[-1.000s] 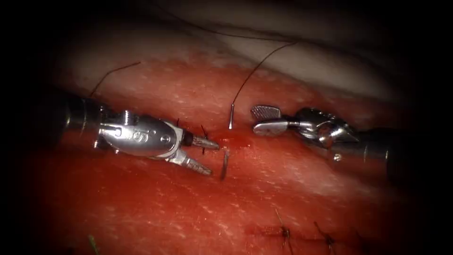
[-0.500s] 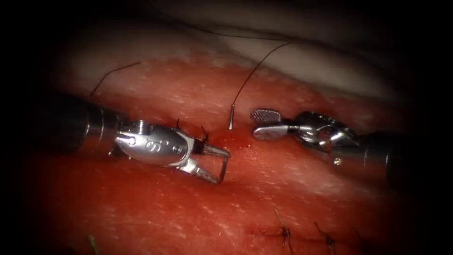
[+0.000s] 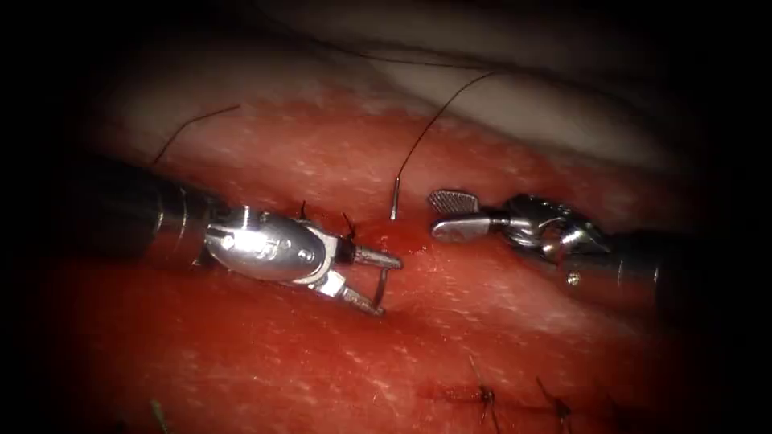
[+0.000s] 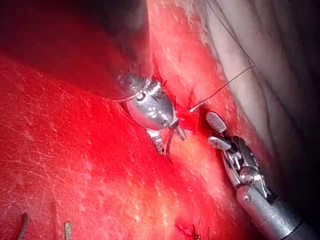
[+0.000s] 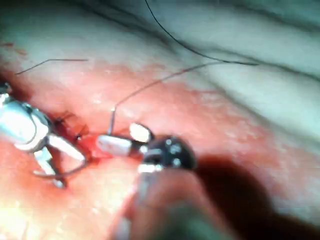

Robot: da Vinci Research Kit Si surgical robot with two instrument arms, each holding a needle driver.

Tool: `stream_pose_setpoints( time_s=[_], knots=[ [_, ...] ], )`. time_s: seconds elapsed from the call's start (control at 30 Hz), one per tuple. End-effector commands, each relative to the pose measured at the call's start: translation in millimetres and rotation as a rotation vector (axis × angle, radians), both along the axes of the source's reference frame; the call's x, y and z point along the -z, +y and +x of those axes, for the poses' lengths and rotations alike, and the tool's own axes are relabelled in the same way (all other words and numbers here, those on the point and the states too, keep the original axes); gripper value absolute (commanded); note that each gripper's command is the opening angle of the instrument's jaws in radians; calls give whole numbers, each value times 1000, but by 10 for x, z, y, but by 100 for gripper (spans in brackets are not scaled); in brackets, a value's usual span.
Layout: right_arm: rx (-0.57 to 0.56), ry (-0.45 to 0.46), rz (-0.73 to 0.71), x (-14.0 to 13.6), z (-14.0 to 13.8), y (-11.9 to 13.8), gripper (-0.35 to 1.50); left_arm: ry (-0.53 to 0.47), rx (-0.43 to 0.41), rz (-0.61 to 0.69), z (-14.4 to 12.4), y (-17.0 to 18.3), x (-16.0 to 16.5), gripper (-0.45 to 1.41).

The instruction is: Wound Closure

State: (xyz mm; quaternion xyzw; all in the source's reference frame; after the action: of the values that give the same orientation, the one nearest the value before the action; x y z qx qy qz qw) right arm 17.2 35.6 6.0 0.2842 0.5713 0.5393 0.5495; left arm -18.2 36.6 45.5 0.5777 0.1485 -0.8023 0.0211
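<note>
Left hand [image 3: 378, 281] has just slid up to the needle [image 3: 381, 283] tip poking from the tissue [image 3: 482, 337], jaws spread around it, not pinching yet. Right hand [image 3: 450, 214] sits spread, empty; thread [image 3: 426, 128] trails upward.

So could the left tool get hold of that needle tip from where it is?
Probably yes: the left tool has its jaws open around the needle's emerged tip, below the cut, with nothing between them. The right tool holds nothing.
</note>
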Motion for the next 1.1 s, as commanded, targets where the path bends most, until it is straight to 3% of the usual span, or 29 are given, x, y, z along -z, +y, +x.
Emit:
stream_pose_setpoints(
  time_s=[0.03,0.1,0.23,0.57,0.83,0.9,1.03,1.1],
  knots=[
    [0,3,-3,-3,9,4,126,-2,11,-3,-3,-3,-8,56],
    [-3,1,-2,-4,9,4,126,-12,37,-6,-1,0,-12,39],
    [-3,1,-3,-4,9,4,126,-45,51,-8,5,-1,-12,-35],
    [-8,-3,-2,-3,5,3,125,-111,102,101,7,-4,4,-35],
    [-4,-4,-8,0,-1,-3,123,-161,101,264,13,4,44,-35],
    [3,2,49,2,-3,-8,121,-194,117,358,15,12,66,-35],
    [42,-88,132,10,-4,-12,126,-231,117,460,16,18,87,-35],
    [49,-67,203,18,-4,-14,123,-238,99,483,15,16,96,-35]
  ],
)
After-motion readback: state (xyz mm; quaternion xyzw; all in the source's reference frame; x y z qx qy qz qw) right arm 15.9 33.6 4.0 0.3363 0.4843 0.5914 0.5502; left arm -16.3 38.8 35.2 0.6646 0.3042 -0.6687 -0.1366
